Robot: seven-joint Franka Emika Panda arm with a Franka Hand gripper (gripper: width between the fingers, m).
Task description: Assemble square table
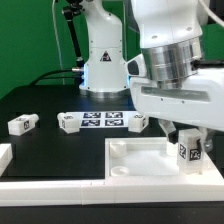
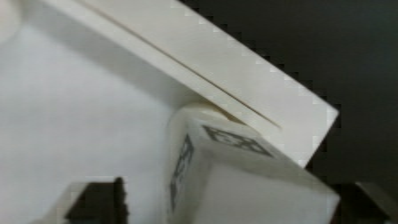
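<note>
The white square table top [image 1: 140, 162] lies at the front right, rim up. A white tagged leg block [image 1: 190, 152] stands upright in its near right corner. My gripper [image 1: 188, 146] hangs straight over that leg with a finger on each side. In the wrist view the leg [image 2: 240, 165] stands by the top's raised rim [image 2: 214, 70]. One finger [image 2: 102, 200] stands off from the leg with a strip of tray floor showing between them. The other finger [image 2: 368, 203] is at the leg's edge. The jaws stand open around the leg. Three more leg blocks [image 1: 22, 123] [image 1: 68, 122] [image 1: 137, 122] lie on the black table behind.
The marker board [image 1: 102, 120] lies flat between the loose legs. The arm's white base [image 1: 103, 62] stands at the back. A white border rail [image 1: 50, 186] runs along the front edge, and another piece [image 1: 4, 155] sits at the exterior view's left.
</note>
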